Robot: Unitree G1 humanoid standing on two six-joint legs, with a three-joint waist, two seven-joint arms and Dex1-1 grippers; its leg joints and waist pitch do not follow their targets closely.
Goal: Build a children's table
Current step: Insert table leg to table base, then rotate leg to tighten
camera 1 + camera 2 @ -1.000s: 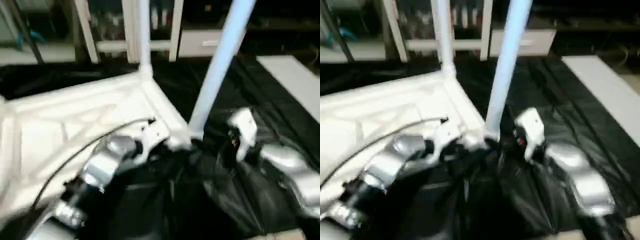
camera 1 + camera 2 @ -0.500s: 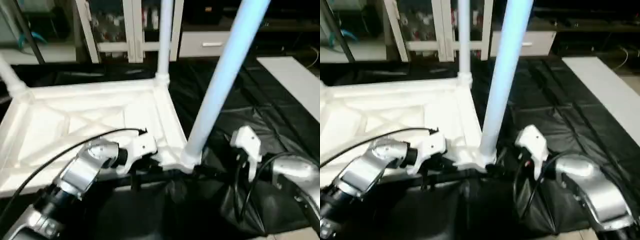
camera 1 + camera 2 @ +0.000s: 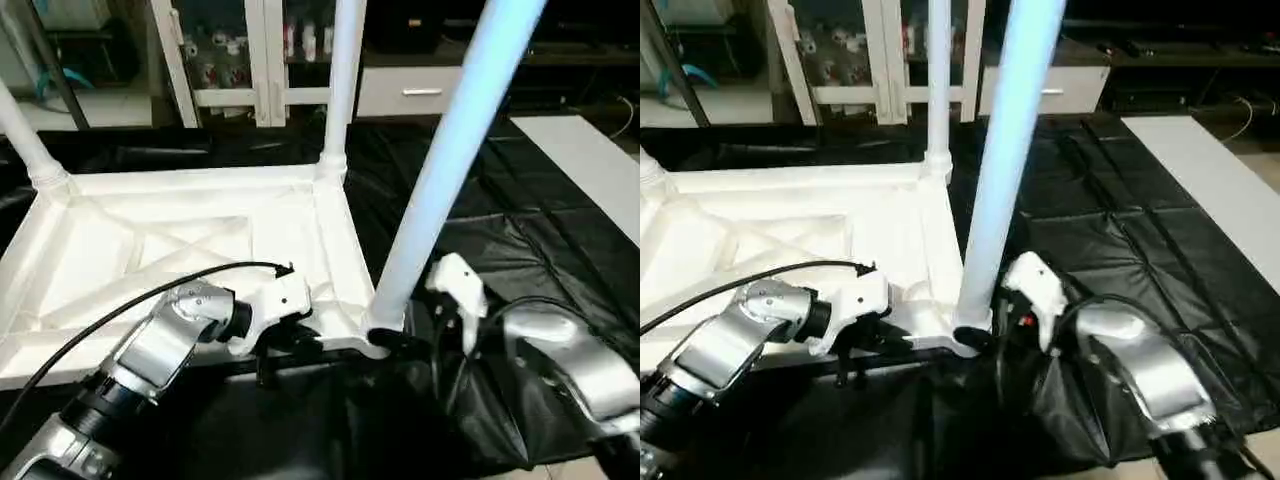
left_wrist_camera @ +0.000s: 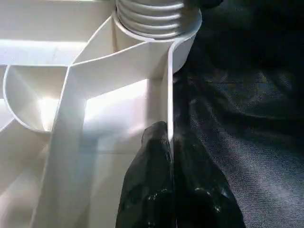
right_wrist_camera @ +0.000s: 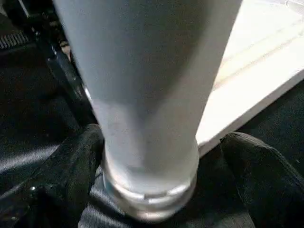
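While the white tabletop (image 3: 160,250) lies upside down on the black sheet (image 3: 520,230) covering the floor, its X-ribbed underside faces up and three tube legs stand in its corner sockets. At the far left corner, one leg (image 3: 25,135) rises at a slant from its socket. The left hand (image 4: 171,183) sits at the tabletop's near edge, just left of the near right corner; its two black fingers (image 4: 147,190) are closed on the thin upright rim, one on the inner face and one on the outer face. A black cable (image 3: 130,305) runs over the ribs to the left wrist. At the far right corner, a second leg (image 3: 340,90) stands upright. At the near right corner, the third leg (image 3: 445,160) leans slightly to the right, its ringed base seated in the rounded socket (image 4: 156,21). The right hand (image 5: 152,185) brackets that base, one finger on each side; contact with the tube cannot be confirmed. Far right on the sheet lies a flat white board (image 3: 590,160).
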